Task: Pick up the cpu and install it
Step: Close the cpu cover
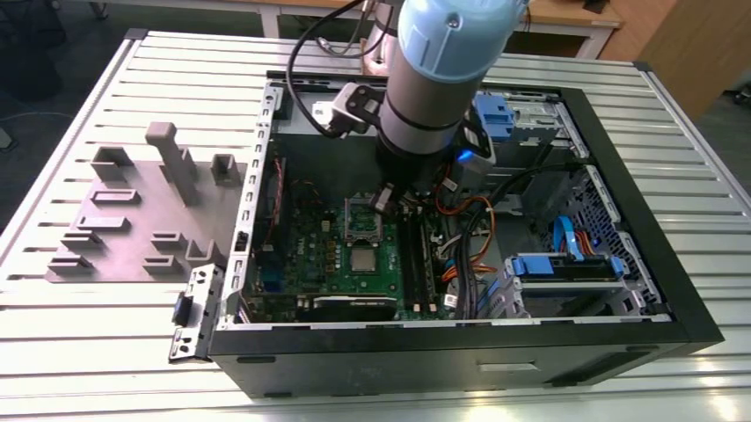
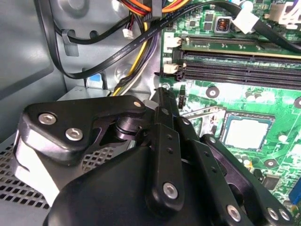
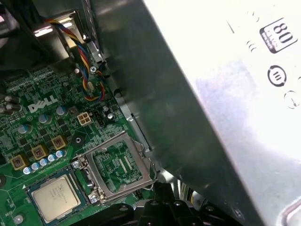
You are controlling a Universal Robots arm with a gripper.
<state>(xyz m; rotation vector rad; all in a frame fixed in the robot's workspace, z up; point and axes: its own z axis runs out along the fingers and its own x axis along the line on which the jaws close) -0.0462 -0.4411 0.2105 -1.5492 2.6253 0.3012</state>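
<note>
- cpu, in the exterior view, lies flat on the green motherboard inside the open computer case, just beside the silver bracket. The gripper hangs over the bracket, apart from the chip.
- In the second wrist view the gripper has its claw closed on nothing. The cpu sits on the board, clear of it, near the memory slots.
- In the first wrist view the cpu rests untouched, with the bracket lying open just beside it.
</note>
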